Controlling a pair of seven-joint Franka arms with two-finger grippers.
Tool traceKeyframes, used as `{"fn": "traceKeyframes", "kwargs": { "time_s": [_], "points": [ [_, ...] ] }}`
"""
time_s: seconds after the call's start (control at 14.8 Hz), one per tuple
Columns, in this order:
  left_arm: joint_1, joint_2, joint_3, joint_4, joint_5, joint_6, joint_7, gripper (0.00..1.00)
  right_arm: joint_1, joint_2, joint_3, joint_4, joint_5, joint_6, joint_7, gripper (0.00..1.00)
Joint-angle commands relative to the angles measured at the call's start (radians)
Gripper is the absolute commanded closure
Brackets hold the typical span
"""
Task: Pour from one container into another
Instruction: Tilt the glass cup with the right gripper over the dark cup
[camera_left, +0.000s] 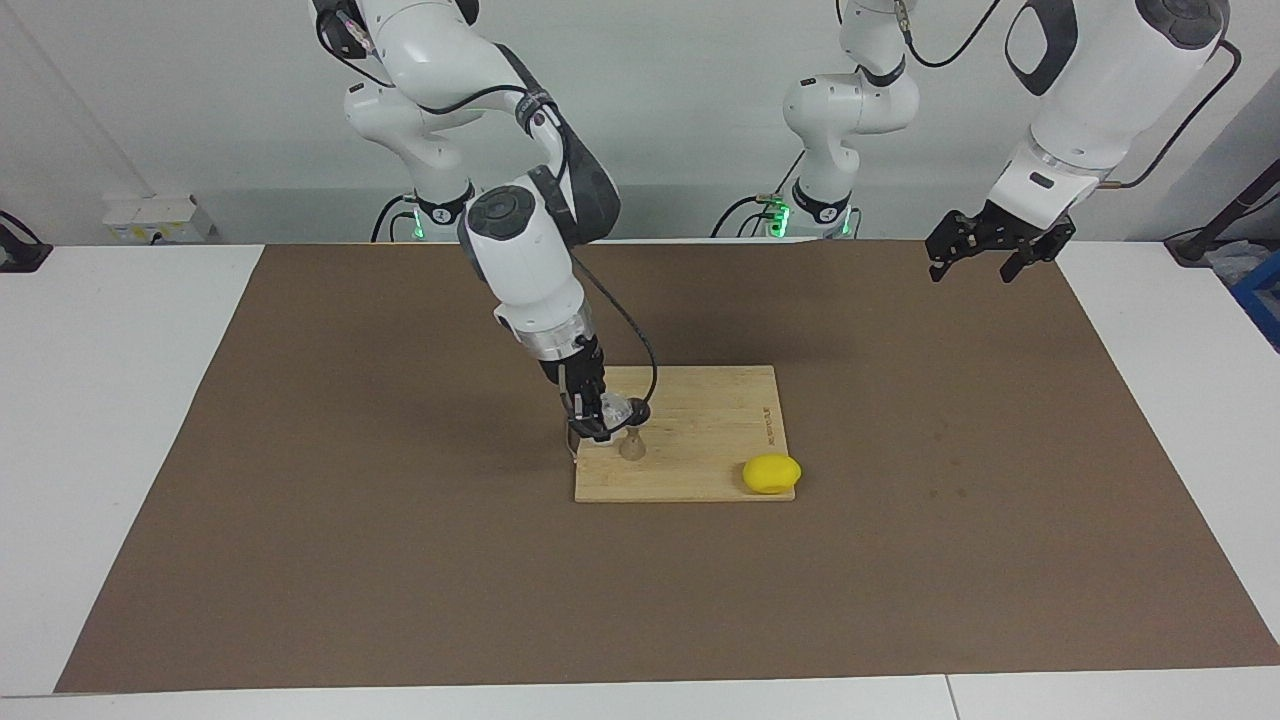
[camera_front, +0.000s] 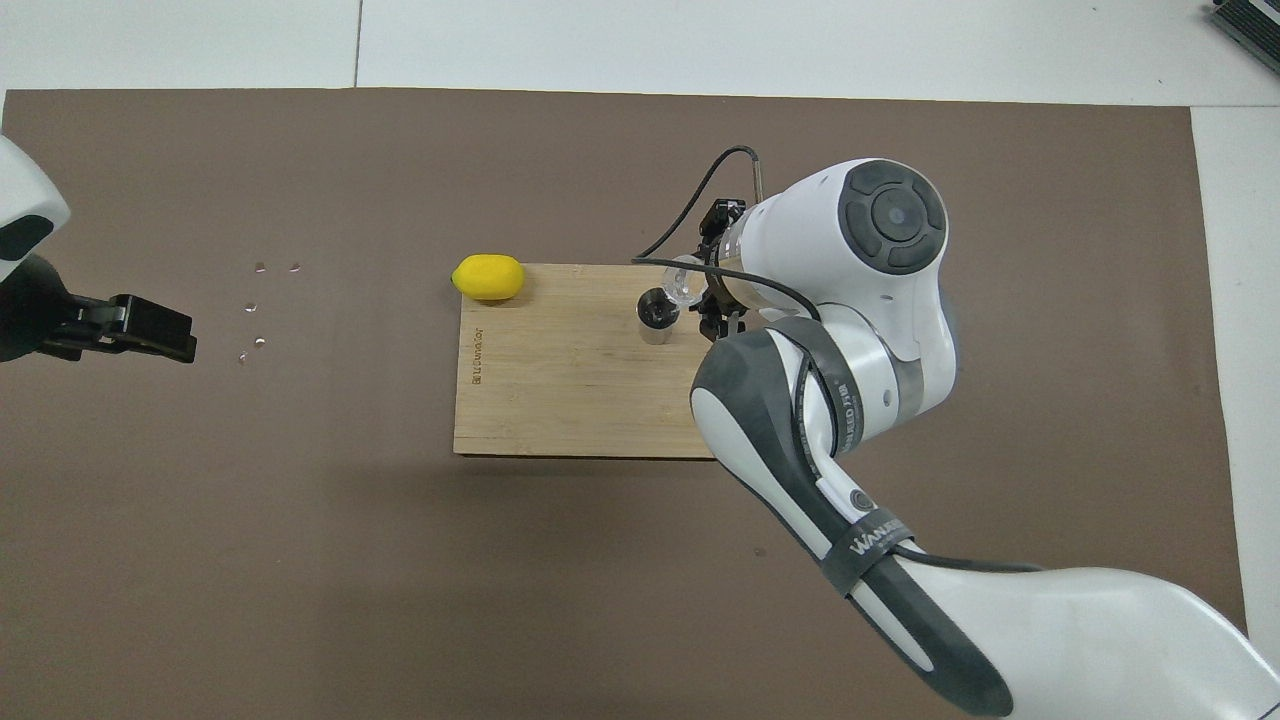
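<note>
**Clear cup tipped over the jigger's mouth**

The right gripper holds the clear cup in the air over the wooden cutting board, at the board's edge toward the right arm's end of the table. The fingers are pressed against the cup's walls, pinching it between them. The cup is tilted, with its mouth turned toward the metal jigger, which stands upright on the board directly under the cup's lip. In the overhead view, the cup lies just beside the jigger's open top, almost touching it. I judge the pouring is in progress or about to start. It needs the lip kept above this small opening.

The left gripper waits with fingers spread, well apart from the board. A lemon lies at the board's corner.
</note>
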Motion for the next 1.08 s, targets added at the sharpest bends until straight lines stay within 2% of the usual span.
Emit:
{"fn": "traceKeyframes", "kwargs": {
  "time_s": [0.0,0.34,1.02],
  "points": [
    [-0.012,-0.009,0.013,-0.008,-0.003,0.005,0.0,0.0,0.02,0.012,-0.002,0.04,-0.103,-0.05,0.027,1.0],
    [-0.012,-0.009,0.013,-0.008,-0.003,0.005,0.0,0.0,0.045,0.015,0.001,0.086,-0.258,-0.131,0.026,1.0],
    [-0.012,-0.009,0.013,-0.008,-0.003,0.005,0.0,0.0,0.089,0.012,0.001,0.089,-0.392,-0.139,0.026,1.0]
  ]
}}
